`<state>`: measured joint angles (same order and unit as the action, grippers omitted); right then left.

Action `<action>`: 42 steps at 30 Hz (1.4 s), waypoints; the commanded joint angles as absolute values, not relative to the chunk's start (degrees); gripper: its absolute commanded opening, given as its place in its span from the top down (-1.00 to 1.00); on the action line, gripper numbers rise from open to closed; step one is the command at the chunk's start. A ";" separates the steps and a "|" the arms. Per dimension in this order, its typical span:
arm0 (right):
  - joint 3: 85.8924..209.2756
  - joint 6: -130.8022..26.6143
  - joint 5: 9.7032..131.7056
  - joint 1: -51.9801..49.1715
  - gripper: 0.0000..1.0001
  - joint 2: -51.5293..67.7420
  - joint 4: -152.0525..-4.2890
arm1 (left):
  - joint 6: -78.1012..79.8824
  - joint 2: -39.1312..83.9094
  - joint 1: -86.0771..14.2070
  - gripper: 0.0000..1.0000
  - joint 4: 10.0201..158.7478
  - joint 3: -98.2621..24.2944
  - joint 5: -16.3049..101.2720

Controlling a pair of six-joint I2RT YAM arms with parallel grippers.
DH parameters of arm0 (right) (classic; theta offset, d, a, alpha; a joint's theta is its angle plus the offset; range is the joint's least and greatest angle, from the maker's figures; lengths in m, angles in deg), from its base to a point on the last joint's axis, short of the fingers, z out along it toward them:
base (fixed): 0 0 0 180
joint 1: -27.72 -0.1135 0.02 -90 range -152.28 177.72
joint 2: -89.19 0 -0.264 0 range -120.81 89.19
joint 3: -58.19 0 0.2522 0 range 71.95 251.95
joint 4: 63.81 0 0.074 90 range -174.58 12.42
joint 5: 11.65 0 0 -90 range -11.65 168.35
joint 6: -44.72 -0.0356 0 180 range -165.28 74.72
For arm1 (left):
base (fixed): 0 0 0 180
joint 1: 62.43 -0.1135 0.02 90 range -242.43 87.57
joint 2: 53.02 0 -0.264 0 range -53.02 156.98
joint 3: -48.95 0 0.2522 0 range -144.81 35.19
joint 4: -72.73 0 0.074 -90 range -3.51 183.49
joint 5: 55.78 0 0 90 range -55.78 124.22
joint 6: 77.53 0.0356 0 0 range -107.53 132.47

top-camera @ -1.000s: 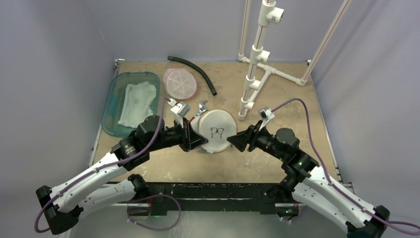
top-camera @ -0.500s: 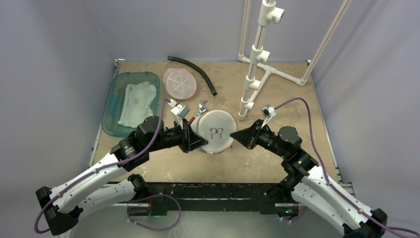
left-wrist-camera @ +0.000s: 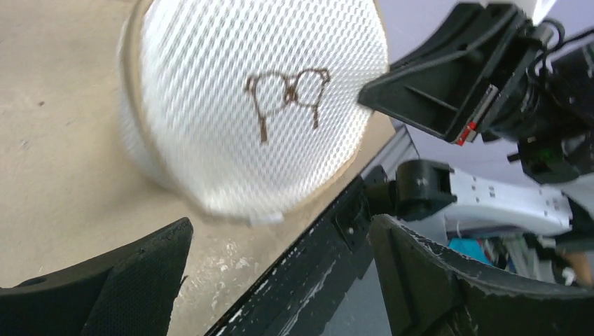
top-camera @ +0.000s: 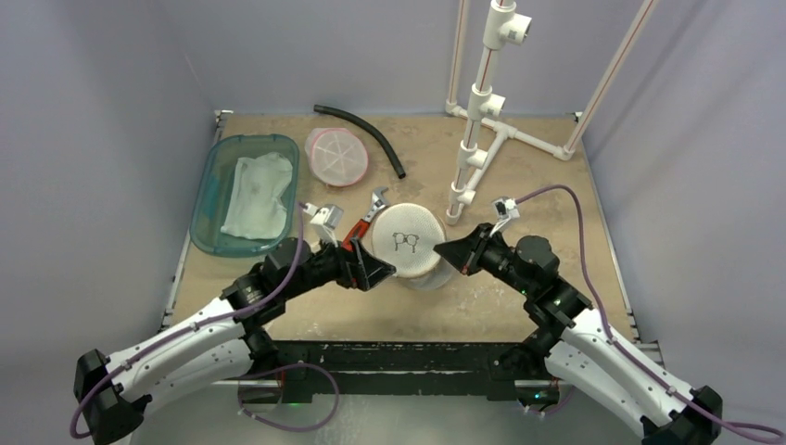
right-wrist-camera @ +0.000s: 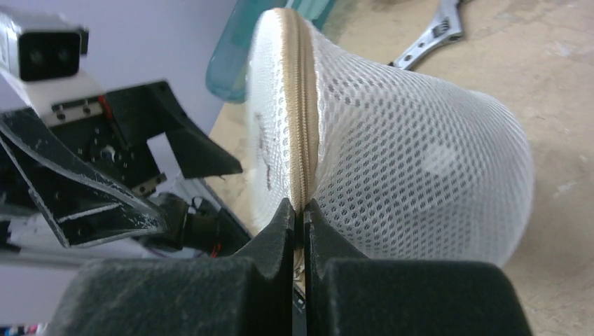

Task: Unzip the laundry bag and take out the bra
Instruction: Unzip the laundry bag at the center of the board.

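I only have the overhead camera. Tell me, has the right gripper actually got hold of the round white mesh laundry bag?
Observer: Yes. On the right wrist camera the right gripper is pinched shut on the tan zipper band that rings the white mesh laundry bag.
Operator: And the left one, is it on the bag?
Observer: No. Its wrist camera shows the left gripper wide open, with both fingers clear of the mesh.
Operator: Is the zipper open anywhere?
Observer: The stretch of band visible on the right wrist camera looks closed. The pull is not in sight.
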<state>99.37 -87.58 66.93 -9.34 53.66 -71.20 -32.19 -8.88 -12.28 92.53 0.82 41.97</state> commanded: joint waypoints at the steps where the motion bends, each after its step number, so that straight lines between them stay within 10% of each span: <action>1: 96.49 -94.14 74.59 -8.93 1.00 54.01 -65.75 | -45.33 -15.93 -12.44 -0.92 79.65 10.72 30.53; 8: 88.83 -104.04 79.81 -9.08 1.00 56.89 -56.29 | -63.54 -19.60 -10.86 -0.91 60.29 28.18 23.14; 42: 84.18 -112.60 85.46 -9.16 1.00 62.47 -61.90 | -75.75 22.20 1.90 -0.07 45.39 9.41 10.87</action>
